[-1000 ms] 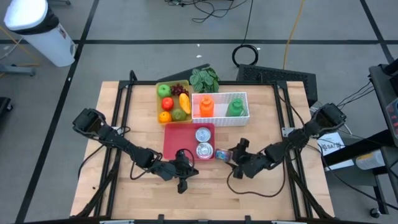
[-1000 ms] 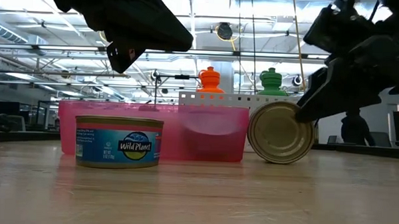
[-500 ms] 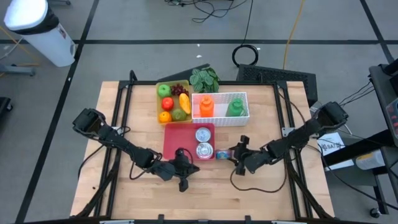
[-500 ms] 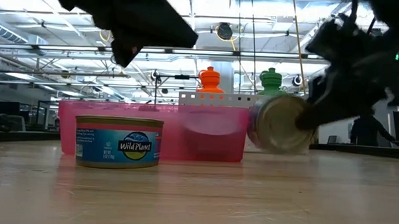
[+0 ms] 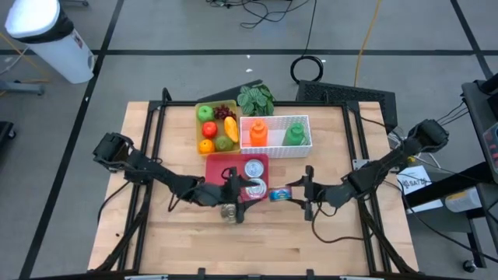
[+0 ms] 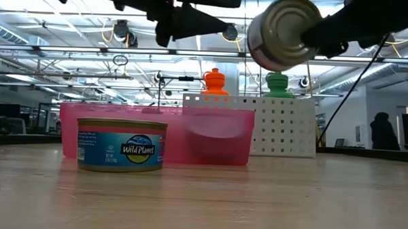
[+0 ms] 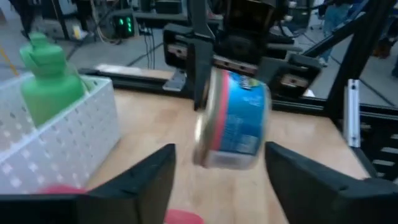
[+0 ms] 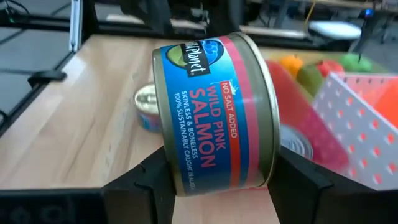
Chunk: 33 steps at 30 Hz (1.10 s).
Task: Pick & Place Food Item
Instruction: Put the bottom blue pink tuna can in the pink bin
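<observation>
Now the salmon can is in the air, lying on its side between the two fingers of the right gripper, which are closed against its flat ends. Its label reads "Wild Pink Salmon". In the high view the can sits just beside the right edge of the red tray, above the wooden table. In the low view the can is lifted well above the table surface, with its metal end turned to the camera.

Inside the red tray stand two other cans, one behind the other. One more can, the blue Wild Planet can, stands upright on the table in front of the tray.

The left gripper is over the front part of the red tray, and its fingers are spread apart with nothing between them.

Behind the tray is a white perforated basket with an orange bottle and a green bottle. Beside it is a yellow-green tray of fruit, and a green leafy plant lies behind.
</observation>
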Tool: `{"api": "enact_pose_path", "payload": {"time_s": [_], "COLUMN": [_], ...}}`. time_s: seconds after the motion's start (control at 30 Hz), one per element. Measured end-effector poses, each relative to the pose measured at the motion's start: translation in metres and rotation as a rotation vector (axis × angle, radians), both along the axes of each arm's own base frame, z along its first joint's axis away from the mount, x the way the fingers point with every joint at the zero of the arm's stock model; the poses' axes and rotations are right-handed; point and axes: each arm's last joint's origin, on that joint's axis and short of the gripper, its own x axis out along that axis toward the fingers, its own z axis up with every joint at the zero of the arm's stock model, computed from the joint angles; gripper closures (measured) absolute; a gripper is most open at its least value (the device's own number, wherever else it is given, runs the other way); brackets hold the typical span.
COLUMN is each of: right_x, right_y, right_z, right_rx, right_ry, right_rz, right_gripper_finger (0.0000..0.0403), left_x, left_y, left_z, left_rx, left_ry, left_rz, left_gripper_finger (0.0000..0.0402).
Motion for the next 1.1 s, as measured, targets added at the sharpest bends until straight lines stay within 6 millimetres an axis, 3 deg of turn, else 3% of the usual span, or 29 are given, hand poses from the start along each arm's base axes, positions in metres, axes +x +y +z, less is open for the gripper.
{"api": "enact_pose_path", "payload": {"time_s": [0.13, 0.3, 0.53, 0.77, 0.87, 1.0, 1.1], "right_x": [0.01, 0.023, 0.039, 0.048, 0.049, 0.049, 0.047], "right_y": [0.001, -0.002, -0.01, -0.013, -0.012, -0.013, -0.013], "right_z": [-0.004, -0.007, -0.011, -0.013, -0.016, -0.016, -0.015], "right_rx": [-0.019, -0.005, 0.01, 0.045, 0.047, 0.061, 0.075], "right_ry": [-0.029, -0.079, -0.146, -0.191, -0.187, -0.18, -0.168], "right_rz": [0.025, 0.039, 0.057, 0.113, 0.135, 0.122, 0.134], "right_gripper_finger": [0.0213, 0.0213, 0.0213, 0.0213, 0.0213, 0.0213, 0.0167], "left_x": [0.004, 0.006, 0.006, 0.007, 0.007, 0.006, -0.003], "left_y": [0.01, 0.012, 0.01, 0.015, 0.016, 0.016, 0.013], "left_z": [0.002, 0.002, 0.002, 0.0, -0.003, -0.005, 0.001], "left_rx": [0.015, 0.012, 0.009, 0.013, 0.03, 0.061, 0.148], "left_ry": [-0.016, -0.012, -0.006, 0.009, 0.039, 0.062, 0.115], "left_rz": [-0.008, -0.107, -0.196, -0.115, -0.12, -0.114, -0.103], "left_gripper_finger": [0.0096, 0.0065, 0.0069, 0.0072, 0.0095, 0.0198, 0.021]}}
